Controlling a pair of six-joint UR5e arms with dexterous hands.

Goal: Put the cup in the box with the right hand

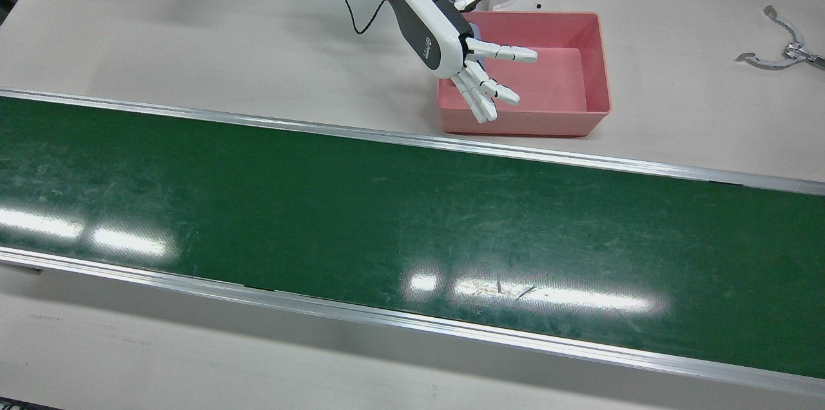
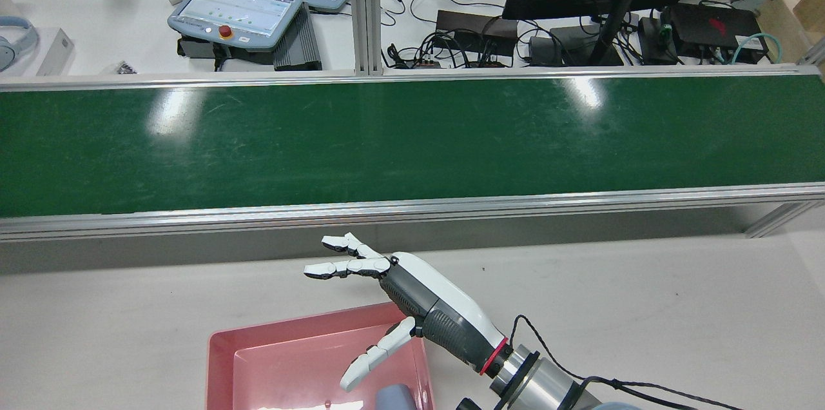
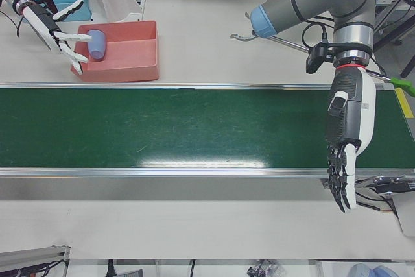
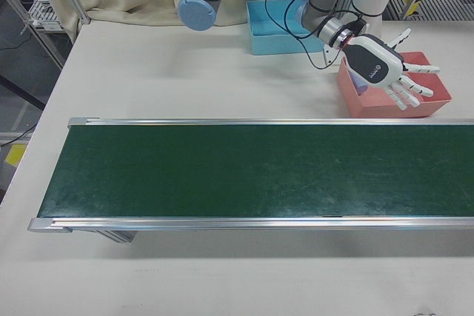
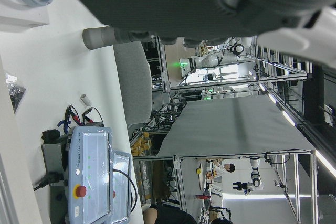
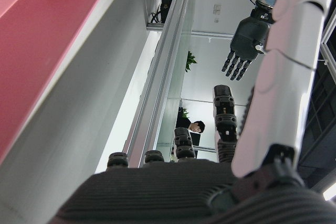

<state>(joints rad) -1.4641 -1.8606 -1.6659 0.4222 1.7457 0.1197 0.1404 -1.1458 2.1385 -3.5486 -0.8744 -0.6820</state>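
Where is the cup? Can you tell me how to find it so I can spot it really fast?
Find the long green belt across the table, then the pink box on the white tabletop beside it, near the robot's right hand. The cup lies on its side inside that box, at the end by the hand's spread fingers. It is the only bluish-purple thing in the pink box.

White-and-grey right robot hand (image 1: pixel 451 36), red wrist ring, black cable, silver arm, pale-blue joint caps
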